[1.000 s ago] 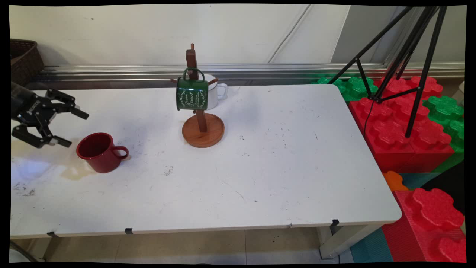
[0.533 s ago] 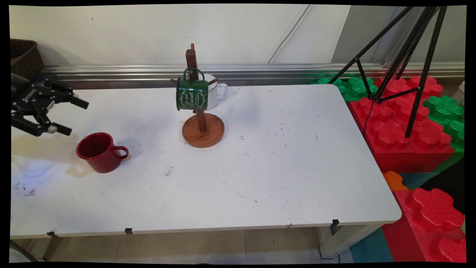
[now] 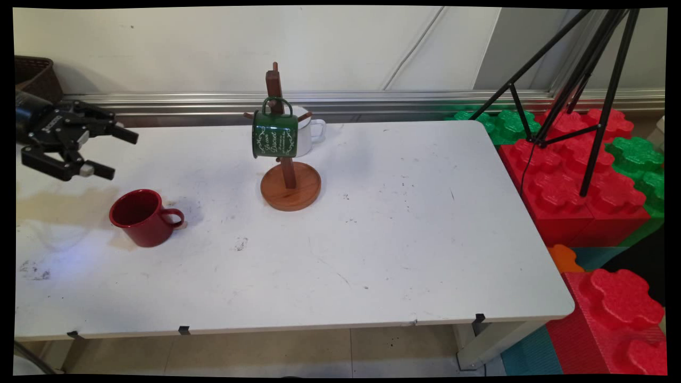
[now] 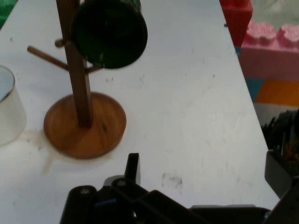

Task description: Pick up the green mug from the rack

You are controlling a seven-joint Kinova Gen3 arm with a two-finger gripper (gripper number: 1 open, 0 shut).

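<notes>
My gripper [image 3: 121,155] hangs open and holds nothing at the table's left, above and behind a red mug [image 3: 139,217]. That mug stands upright with its handle to the right. A wooden mug tree [image 3: 290,185] stands mid-table, with a green mug [image 3: 274,134] hung on its near peg and a white mug [image 3: 308,133] behind it. In the hand view the gripper [image 4: 205,172] points at the mug tree [image 4: 85,125], with the green mug [image 4: 110,32] seen mouth-on and the white mug [image 4: 7,107] at the left edge. The red mug is out of that view.
The white table [image 3: 399,223] bears scuff marks and a stain near the red mug. A dark wicker basket [image 3: 32,80] sits at the back left. A black tripod [image 3: 580,80] stands over red and green foam blocks [image 3: 574,181] beside the table's right edge.
The gripper has risen from beside the red mug, moved toward the back and then a little to the right, staying open. The mugs and tree have not moved.
</notes>
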